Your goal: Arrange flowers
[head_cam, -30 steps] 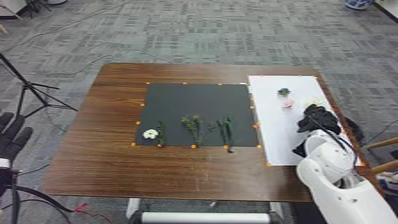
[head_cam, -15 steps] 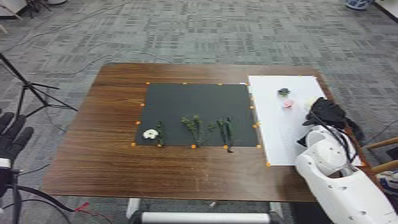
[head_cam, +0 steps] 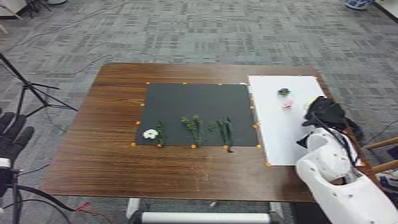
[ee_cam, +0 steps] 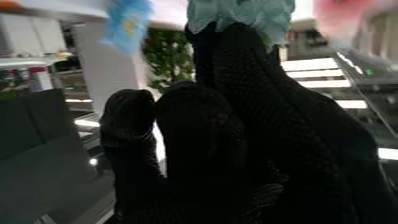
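The right hand (head_cam: 329,113), in knit black fabric, pinches one pale, ruffle-petalled flower (ee_cam: 240,14) over the right edge of the white rectangular sheet (head_cam: 280,135), which bears one small bluish flower (head_cam: 283,92) and one soft pink flower (head_cam: 288,104). Left of the sheet, a matte black square mat (head_cam: 195,97) holds one white flower (head_cam: 150,134) and three clusters of thin green stems (head_cam: 226,131); farther left, the black-gloved left hand (head_cam: 12,137) has its fingers loosely extended.
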You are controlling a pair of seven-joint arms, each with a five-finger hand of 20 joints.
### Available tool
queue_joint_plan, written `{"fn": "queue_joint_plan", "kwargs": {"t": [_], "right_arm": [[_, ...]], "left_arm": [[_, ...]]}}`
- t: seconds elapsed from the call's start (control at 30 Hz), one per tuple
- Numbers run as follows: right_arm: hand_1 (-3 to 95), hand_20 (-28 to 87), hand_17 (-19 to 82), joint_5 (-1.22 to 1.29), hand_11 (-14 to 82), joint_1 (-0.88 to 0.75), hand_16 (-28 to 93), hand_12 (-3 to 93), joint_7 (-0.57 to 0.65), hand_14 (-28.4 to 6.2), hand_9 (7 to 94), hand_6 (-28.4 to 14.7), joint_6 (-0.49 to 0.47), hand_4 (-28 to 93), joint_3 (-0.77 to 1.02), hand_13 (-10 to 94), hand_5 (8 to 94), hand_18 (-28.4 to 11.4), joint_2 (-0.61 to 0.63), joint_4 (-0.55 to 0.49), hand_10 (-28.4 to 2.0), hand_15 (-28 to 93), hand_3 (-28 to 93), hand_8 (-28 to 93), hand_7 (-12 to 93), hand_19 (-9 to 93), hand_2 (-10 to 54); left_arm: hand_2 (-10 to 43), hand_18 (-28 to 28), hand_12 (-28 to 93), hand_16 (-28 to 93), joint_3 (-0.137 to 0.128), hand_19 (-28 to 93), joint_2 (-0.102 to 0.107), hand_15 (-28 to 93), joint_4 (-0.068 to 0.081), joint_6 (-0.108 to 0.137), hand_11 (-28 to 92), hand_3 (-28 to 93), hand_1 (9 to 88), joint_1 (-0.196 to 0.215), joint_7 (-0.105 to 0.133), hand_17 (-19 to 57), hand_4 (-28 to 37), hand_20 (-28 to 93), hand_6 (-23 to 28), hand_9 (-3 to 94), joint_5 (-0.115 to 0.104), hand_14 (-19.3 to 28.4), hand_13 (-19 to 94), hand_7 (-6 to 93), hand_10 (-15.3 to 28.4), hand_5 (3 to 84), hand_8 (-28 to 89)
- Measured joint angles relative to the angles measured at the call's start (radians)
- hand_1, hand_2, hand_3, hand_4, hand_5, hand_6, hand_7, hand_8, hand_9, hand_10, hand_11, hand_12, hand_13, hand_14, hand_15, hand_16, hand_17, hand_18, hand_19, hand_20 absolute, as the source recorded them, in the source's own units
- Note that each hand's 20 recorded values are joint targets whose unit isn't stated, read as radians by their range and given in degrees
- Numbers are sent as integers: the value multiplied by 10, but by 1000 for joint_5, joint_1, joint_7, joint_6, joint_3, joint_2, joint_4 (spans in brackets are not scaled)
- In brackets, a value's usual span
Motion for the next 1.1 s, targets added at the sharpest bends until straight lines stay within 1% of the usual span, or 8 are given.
{"fn": "queue_joint_plan", "kwargs": {"t": [0.17,0.3,0.43,0.57,0.73,0.87,1.0,1.1], "right_arm": [[638,403,415,6,147,-21,407,470,-34,-53,865,2,49,-283,-13,781,777,-231,15,-105,-76,679,744,113,347,890,-95],[638,404,413,65,151,4,408,473,-100,-54,861,2,33,-283,-48,778,773,-230,12,-163,-77,682,745,110,352,890,-95],[638,405,411,176,153,91,409,472,-143,-55,858,2,20,-283,-141,775,770,-229,-13,-184,-77,685,742,108,357,889,-95],[639,406,408,318,155,203,409,472,-219,-55,855,1,-9,-283,-245,772,768,-228,-65,-179,-77,688,739,104,357,888,-95],[639,408,405,397,156,349,408,471,-322,-55,853,3,-86,-283,-387,770,763,-227,-142,-120,-77,689,736,97,363,885,-95],[640,409,403,290,156,455,408,471,-386,-55,852,4,-100,-283,-502,766,760,-224,-209,-16,-76,690,732,93,366,883,-95],[642,411,401,246,156,513,407,470,-436,-56,850,6,-109,-283,-550,764,756,-224,-280,79,-75,690,728,87,371,879,-95],[642,412,400,251,156,548,406,467,-440,-57,850,7,-122,-283,-594,765,755,-224,-314,129,-74,690,727,81,374,877,-95]], "left_arm": [[202,103,126,-35,0,228,0,257,0,0,136,661,211,-2,-5,-42,-283,115,78,303,1,130,215,92,133,345,-67],[202,104,125,-35,-4,229,-1,257,0,0,136,660,211,-3,-12,-42,-283,115,78,303,2,130,215,92,133,345,-67],[201,104,125,-35,-1,229,-1,258,4,1,136,660,212,-14,-19,-42,-283,115,78,303,2,130,215,93,133,345,-67],[202,104,125,-35,10,229,2,259,10,1,136,662,211,-28,-23,-42,-283,115,78,304,2,131,215,94,133,346,-68],[202,104,125,-35,30,229,10,259,16,1,135,660,212,-44,-24,-42,-283,115,78,304,2,130,216,94,133,346,-68],[202,104,125,-35,41,229,18,259,18,2,135,660,212,-52,-23,-42,-283,115,79,304,2,131,216,93,133,347,-67],[202,104,125,-35,51,229,24,260,18,2,135,661,212,-52,-19,-42,-283,115,78,305,1,131,218,93,134,347,-68],[202,104,125,-36,71,229,27,259,21,4,135,661,212,-58,-15,-42,-283,115,78,305,1,130,218,93,133,347,-67]]}}
